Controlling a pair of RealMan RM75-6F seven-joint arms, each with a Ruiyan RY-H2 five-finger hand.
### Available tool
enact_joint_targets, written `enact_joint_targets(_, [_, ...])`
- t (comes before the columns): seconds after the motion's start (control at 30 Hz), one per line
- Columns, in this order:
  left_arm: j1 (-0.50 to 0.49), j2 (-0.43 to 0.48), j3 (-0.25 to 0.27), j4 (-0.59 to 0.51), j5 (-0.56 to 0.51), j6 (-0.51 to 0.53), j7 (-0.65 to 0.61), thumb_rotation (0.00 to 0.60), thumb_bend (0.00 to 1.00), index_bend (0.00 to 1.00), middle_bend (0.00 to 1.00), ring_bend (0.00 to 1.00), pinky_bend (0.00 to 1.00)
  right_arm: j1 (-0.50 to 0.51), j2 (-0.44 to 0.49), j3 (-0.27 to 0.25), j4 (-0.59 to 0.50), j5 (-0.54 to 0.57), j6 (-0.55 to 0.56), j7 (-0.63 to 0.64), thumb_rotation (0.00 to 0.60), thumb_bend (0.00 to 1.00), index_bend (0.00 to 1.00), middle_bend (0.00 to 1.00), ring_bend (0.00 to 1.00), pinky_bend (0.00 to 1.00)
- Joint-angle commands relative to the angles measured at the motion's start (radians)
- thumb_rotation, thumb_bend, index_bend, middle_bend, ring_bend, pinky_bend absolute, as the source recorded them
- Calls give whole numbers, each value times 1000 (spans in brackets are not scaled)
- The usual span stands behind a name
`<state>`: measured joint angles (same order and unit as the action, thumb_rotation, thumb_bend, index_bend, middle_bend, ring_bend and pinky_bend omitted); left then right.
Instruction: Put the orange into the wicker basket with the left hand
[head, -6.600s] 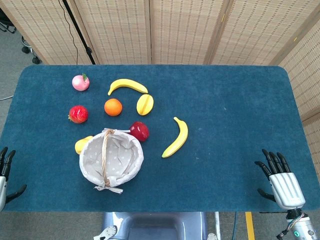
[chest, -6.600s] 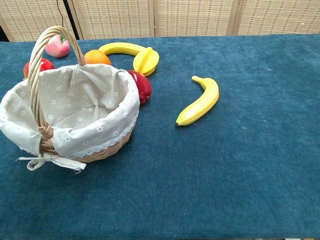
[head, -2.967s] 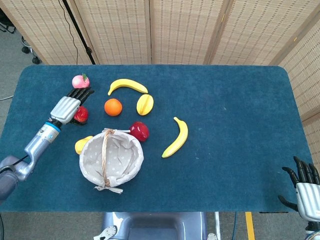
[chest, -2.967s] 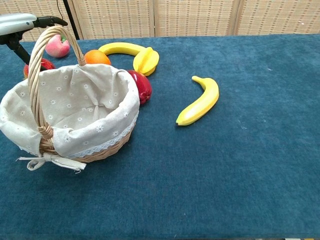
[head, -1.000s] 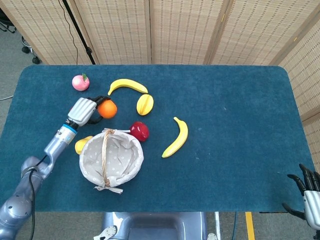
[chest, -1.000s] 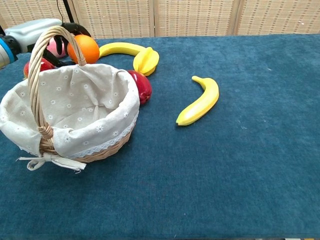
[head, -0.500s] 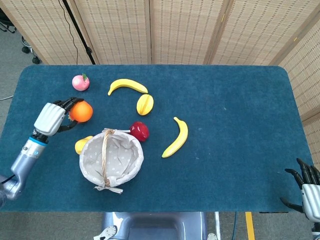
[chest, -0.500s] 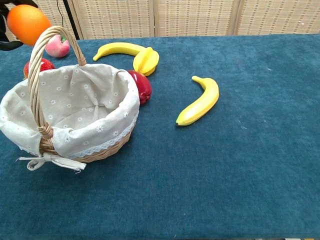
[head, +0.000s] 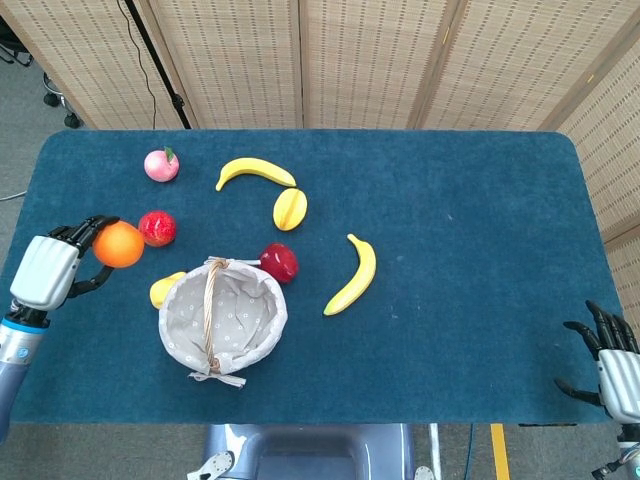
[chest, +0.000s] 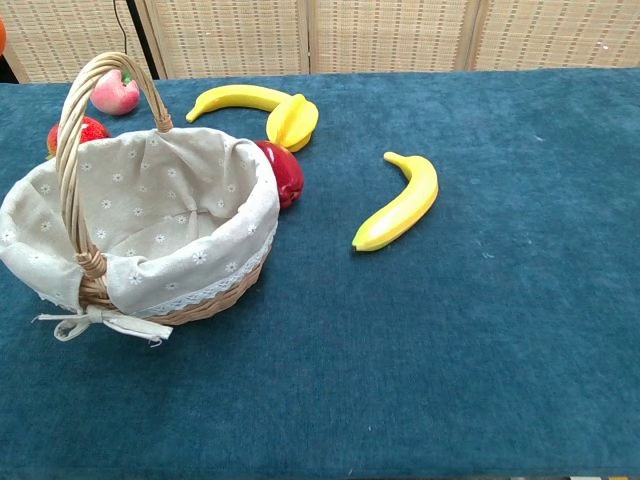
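Observation:
My left hand (head: 52, 268) holds the orange (head: 119, 244) in the air at the table's left side, to the left of and a little beyond the wicker basket (head: 222, 316). The basket is lined with pale flowered cloth and nothing shows inside it; in the chest view the basket (chest: 140, 215) fills the left, and only a sliver of the orange (chest: 2, 35) shows at the left edge. My right hand (head: 616, 375) hangs off the table's near right corner with its fingers spread and nothing in them.
Around the basket lie a red apple (head: 279, 262), a strawberry-like red fruit (head: 157, 228), a pink peach (head: 161, 165), a yellow fruit (head: 165, 289), a starfruit (head: 290, 209) and two bananas (head: 256, 171) (head: 354, 274). The blue table (head: 470, 220) is bare on its right half.
My left hand took the orange from beside the bananas, lifted it and carried it left and toward me, past the strawberry. It has nearly left the chest view. The right hand shifted a little to the right.

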<state>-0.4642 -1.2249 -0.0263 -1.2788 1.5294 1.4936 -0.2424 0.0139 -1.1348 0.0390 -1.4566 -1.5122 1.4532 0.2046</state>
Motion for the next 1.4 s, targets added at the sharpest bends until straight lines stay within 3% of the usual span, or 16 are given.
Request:
enact_joint_targets(0.03, [8, 13, -2, -47, 20, 1, 25, 600, 527, 646, 511, 487, 498, 5, -3, 4, 3, 5, -4, 5, 600, 0, 227, 0, 27, 19])
enact_joint_targets(0.4, [2, -9, 14, -177, 103, -21, 112, 600, 527, 646, 514, 488, 498, 19, -15, 24, 19, 33, -15, 42, 600, 0, 227, 0, 27, 19])
enact_joint_targets(0.8, [21, 10, 69, -274, 220, -12, 185, 600, 514, 625, 495, 472, 498, 20, -14, 34, 41, 59, -25, 79, 600, 0, 227, 0, 27, 19])
enact_joint_targets(1.0, [28, 75, 115, -324, 278, -29, 188, 600, 452, 464, 345, 371, 462, 21, -14, 36, 51, 66, -29, 94, 600, 0, 227, 0, 27, 19])
enact_joint_targets(1.1, [33, 139, 147, -368, 280, -69, 196, 600, 417, 373, 242, 284, 389, 22, -16, 36, 54, 68, -33, 100, 600, 0, 227, 0, 28, 19])
enact_joint_targets(1.27, [42, 174, 149, -397, 258, -97, 217, 600, 332, 181, 61, 98, 217, 23, -17, 35, 57, 68, -35, 105, 600, 0, 227, 0, 28, 19])
enact_joint_targets(1.4, [51, 186, 140, -412, 228, -113, 243, 600, 297, 91, 1, 6, 71, 23, -17, 33, 58, 67, -37, 107, 600, 0, 227, 0, 27, 19])
